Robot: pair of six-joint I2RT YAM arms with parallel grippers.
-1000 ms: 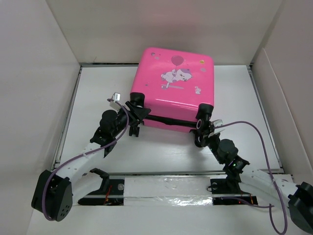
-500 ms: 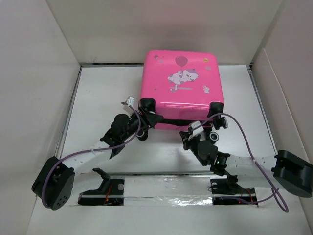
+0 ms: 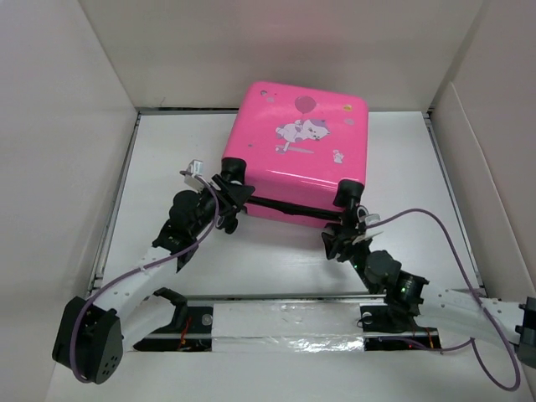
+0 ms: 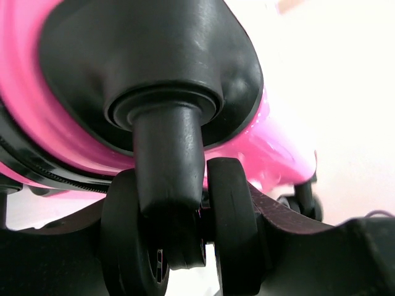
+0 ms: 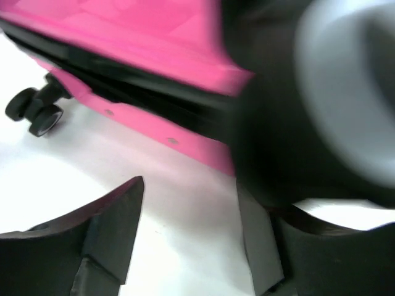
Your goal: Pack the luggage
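Observation:
The luggage [image 3: 297, 151] is a bright pink hard-shell case with a cartoon print. It lies flat and closed at the middle back of the table, turned slightly askew. My left gripper [image 3: 228, 205] is at its near-left corner. In the left wrist view the black twin wheel [image 4: 231, 228] sits between my left gripper's [image 4: 179, 246] jaws, pressed from both sides. My right gripper [image 3: 339, 239] stands just in front of the near-right wheel [image 3: 349, 194]. In the right wrist view my right gripper [image 5: 191, 234] is open over bare table, with the pink shell [image 5: 154, 43] and a blurred wheel [image 5: 296, 123] close above.
White walls [image 3: 67, 126] box in the table on the left, back and right. A foil-taped rail [image 3: 285, 322] runs along the near edge between the arm bases. Purple cables [image 3: 444, 226] loop off both arms. The luggage's far wheel [image 5: 36, 114] shows at the left of the right wrist view.
The luggage, squared up and shifted right half a second ago, has swung back askew to the left with the left gripper. The right gripper has opened and its arm has swung back right.

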